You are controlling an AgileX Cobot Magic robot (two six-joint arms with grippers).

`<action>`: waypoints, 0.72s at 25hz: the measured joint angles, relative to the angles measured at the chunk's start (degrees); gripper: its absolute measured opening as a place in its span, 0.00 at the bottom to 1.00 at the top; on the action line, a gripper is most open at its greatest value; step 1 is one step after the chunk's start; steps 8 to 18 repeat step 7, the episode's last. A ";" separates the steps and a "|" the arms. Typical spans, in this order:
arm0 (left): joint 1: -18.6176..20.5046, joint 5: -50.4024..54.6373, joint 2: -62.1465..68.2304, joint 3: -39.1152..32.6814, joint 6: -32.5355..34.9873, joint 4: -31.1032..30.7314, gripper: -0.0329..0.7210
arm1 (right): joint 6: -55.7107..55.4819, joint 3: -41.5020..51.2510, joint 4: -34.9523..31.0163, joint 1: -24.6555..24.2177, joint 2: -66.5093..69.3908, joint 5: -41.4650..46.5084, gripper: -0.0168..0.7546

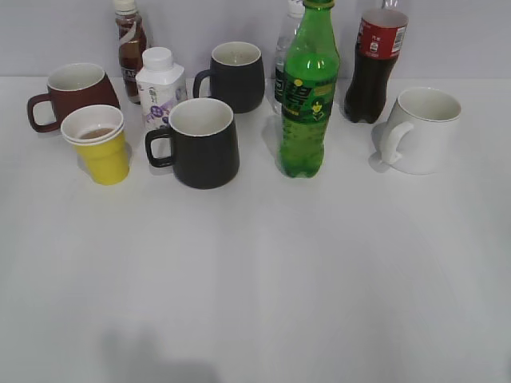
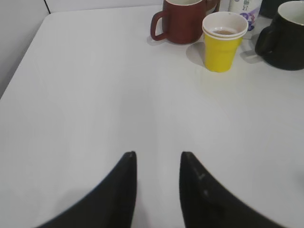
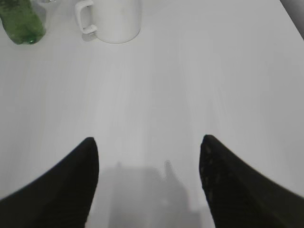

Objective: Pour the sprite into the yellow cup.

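From the front, the green soda bottle (image 1: 310,92) stands upright on the white table (image 1: 255,271), cap on, green-and-yellow label around its middle, between a black mug (image 1: 201,142) and a white mug (image 1: 419,129). The yellow cup (image 1: 99,144) sits at the left, in front of a dark red mug (image 1: 72,94), with brownish liquid inside.

The left wrist camera shows the left gripper (image 2: 157,164) with fingers narrowly parted, holding nothing, well short of the cup.

The right wrist camera shows the right gripper (image 3: 148,152) spread wide, empty; the bottle's base is far off at the upper left.
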State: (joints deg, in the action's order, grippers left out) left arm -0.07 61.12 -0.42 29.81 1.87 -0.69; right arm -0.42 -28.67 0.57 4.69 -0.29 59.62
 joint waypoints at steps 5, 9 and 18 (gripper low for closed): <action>0.00 0.00 0.00 0.00 0.00 0.05 0.36 | 0.00 0.00 0.00 0.00 0.00 0.00 0.67; 0.00 0.00 0.00 0.00 0.00 0.05 0.36 | 0.00 0.00 0.00 0.00 0.00 0.00 0.67; 0.00 0.00 0.00 0.00 0.00 0.05 0.36 | 0.00 0.00 0.00 0.00 0.00 0.00 0.67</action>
